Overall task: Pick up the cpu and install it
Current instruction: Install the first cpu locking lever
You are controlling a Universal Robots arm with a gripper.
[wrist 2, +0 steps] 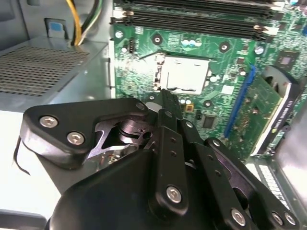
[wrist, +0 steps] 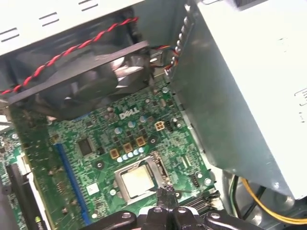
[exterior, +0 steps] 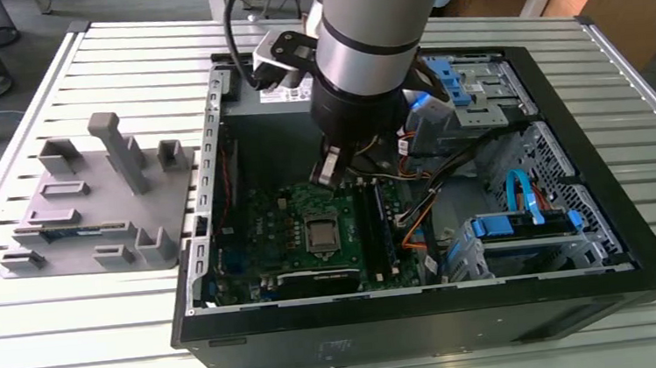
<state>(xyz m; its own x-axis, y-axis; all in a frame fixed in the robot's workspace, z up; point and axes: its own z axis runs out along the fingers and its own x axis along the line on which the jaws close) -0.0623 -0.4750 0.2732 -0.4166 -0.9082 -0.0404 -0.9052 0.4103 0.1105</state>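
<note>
Gripper (wrist 2: 166, 97), fingers together and empty, near the cpu (wrist 2: 184, 75): a light, stiff, fragile chip, best gripped by opposite edges.

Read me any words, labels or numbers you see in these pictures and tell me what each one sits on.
Green circuit board: white maker's mark, not quoted; component codes too small to read.
Computer case, front panel: faint mark, too blurred.
Grey block tray: no print.

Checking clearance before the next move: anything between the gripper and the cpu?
Nothing visible. The cpu sits in the motherboard socket, and the gripper hangs well above it and off to one side with no cable between.
</note>
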